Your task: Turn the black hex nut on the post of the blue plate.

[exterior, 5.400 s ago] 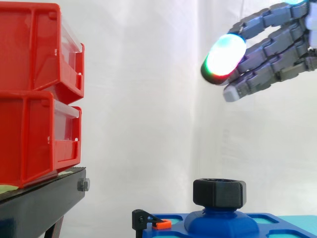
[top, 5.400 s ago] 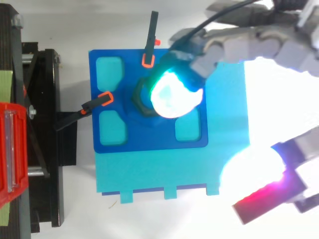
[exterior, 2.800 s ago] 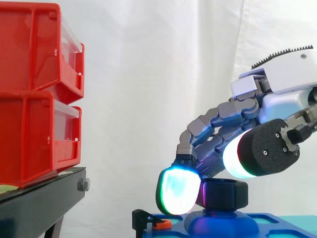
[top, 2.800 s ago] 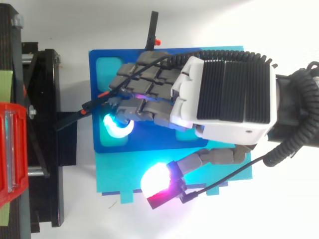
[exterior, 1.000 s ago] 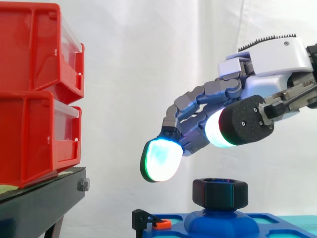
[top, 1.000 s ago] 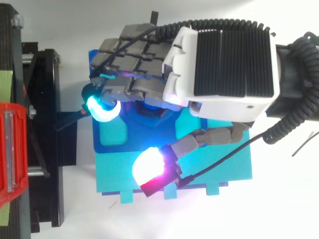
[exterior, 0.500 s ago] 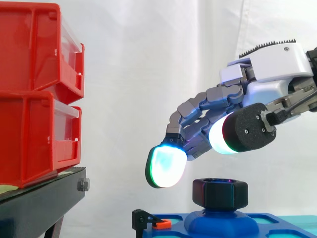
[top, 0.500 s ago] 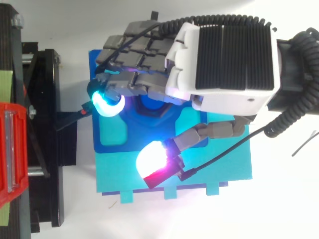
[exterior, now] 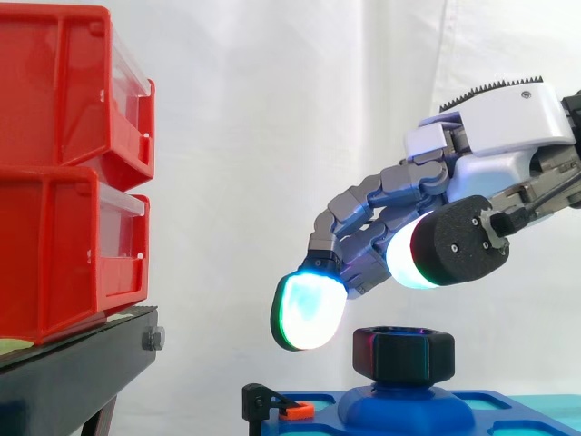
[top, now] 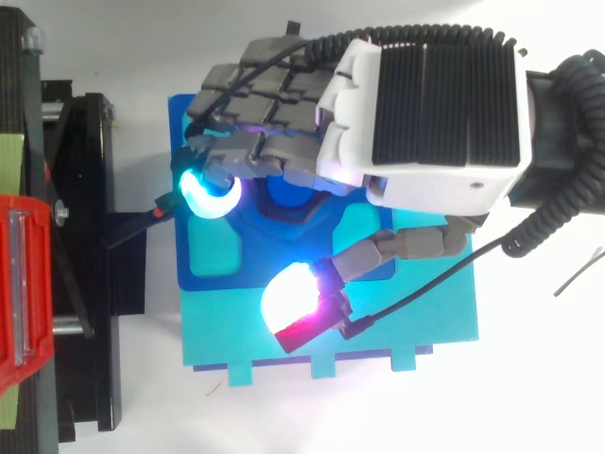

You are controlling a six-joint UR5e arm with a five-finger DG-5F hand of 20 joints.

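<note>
The black hex nut [exterior: 403, 354] sits on top of the round blue post [exterior: 405, 405] in the middle of the blue plate [top: 284, 270]. Nothing is touching the nut.

The hand [exterior: 495, 123] hangs in the air just above the nut, coming in from the right. Its fingers are half bent, like a loose claw, and they hold nothing. One fingertip [exterior: 309, 313] glows blue-green and points down, a bit to the left of the nut and reaches a little below its top. The thumb pad [exterior: 419, 256] glows white and is above the nut, with a gap of air between them.

From the top, the hand [top: 425, 109] covers only part of the post. The thumb [top: 295, 301] sticks out to one side, well apart from the other fingers (its pad glows white with some pink).

The blue plate lies on a lighter blue board [top: 378, 331]. A small black clamp [exterior: 270, 404] with an orange bit grips the plate's edge. To the left, two red bins [exterior: 64, 173] are stacked on a black stand [exterior: 73, 372]. A white curtain [exterior: 272, 136] hangs behind it all.
</note>
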